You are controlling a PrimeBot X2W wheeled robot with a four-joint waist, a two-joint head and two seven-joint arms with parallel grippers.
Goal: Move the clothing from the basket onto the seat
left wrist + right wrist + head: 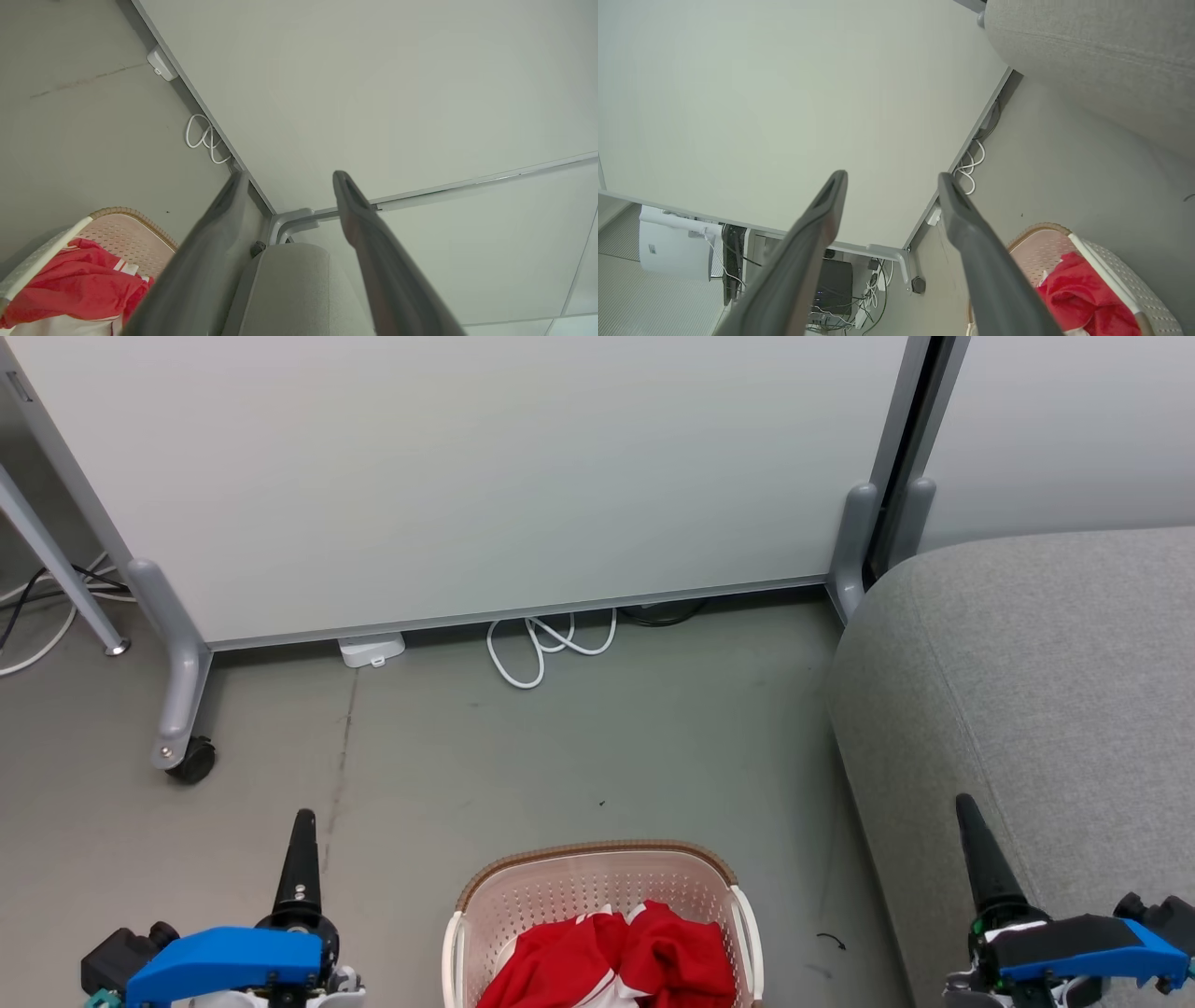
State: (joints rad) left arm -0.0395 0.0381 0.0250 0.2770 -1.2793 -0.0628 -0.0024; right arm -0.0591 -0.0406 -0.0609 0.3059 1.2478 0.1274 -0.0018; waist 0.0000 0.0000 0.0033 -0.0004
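Left gripper (290,176) and right gripper (892,176): jaws wide apart, nothing held, one either side of the basket (597,849). Clothing (621,957) heaped inside it. Seat (1046,691) at right has no garment. Looks unstarted; both garments left.

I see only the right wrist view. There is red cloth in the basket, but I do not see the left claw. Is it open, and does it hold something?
Observer: The left claw is open and holds nothing.
Operator: Is the clothing all red?
Observer: No. The left wrist view shows white stripes on the clothing.
Operator: On which side of the basket is the seat?
Observer: In the head view, the seat stands to the robot's right of the basket, with a strip of floor between them.
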